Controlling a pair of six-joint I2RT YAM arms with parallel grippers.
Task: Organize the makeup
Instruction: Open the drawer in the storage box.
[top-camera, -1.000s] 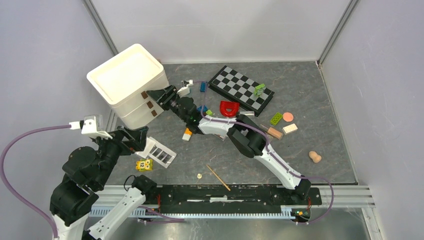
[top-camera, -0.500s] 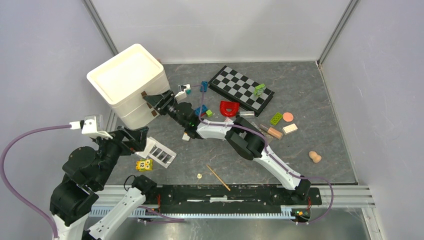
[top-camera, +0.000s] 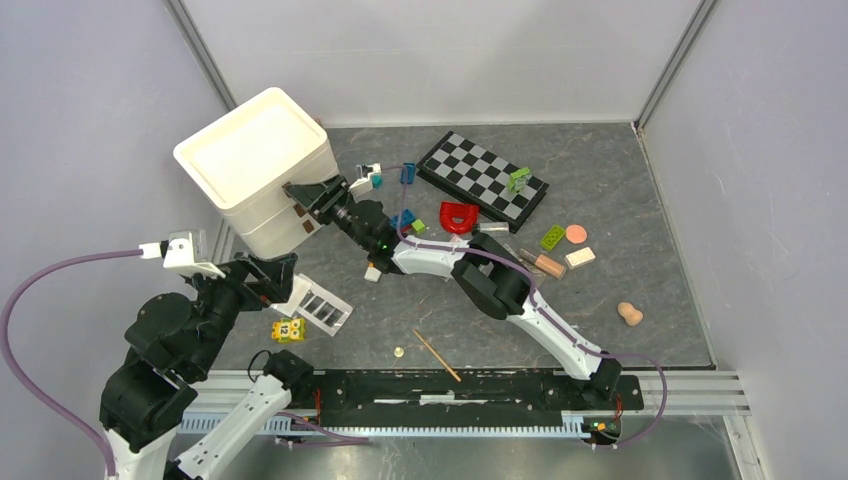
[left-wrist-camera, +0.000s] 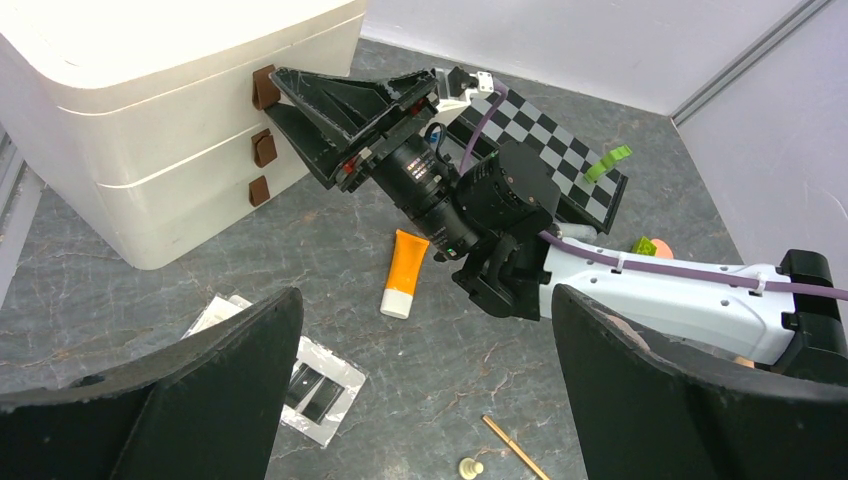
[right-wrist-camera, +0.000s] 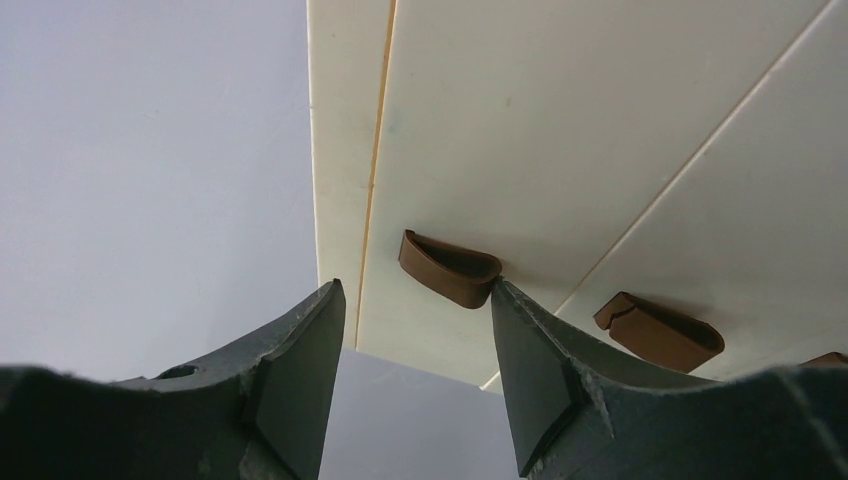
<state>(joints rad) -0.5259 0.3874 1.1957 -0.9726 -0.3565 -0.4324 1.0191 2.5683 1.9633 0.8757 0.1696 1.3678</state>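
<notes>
My right gripper (right-wrist-camera: 413, 300) half-open, empty. Top brown tab handle (right-wrist-camera: 450, 268) of white plastic drawer unit (right-wrist-camera: 560, 130) sits just ahead between my jaws, long axis across the gap.

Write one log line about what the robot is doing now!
right gripper: open, jaws astride top brown drawer handle | left gripper: open, empty, above table | white plastic drawer box: shut

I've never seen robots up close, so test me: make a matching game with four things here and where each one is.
1 orange tube
2 right claw
3 white palette
4 checkerboard

A next to a yellow brick
B either side of the top brown handle
C far side, green brick on it
D flat on the table by the right arm

Pairs: 1-D, 2-B, 3-A, 4-C
</notes>
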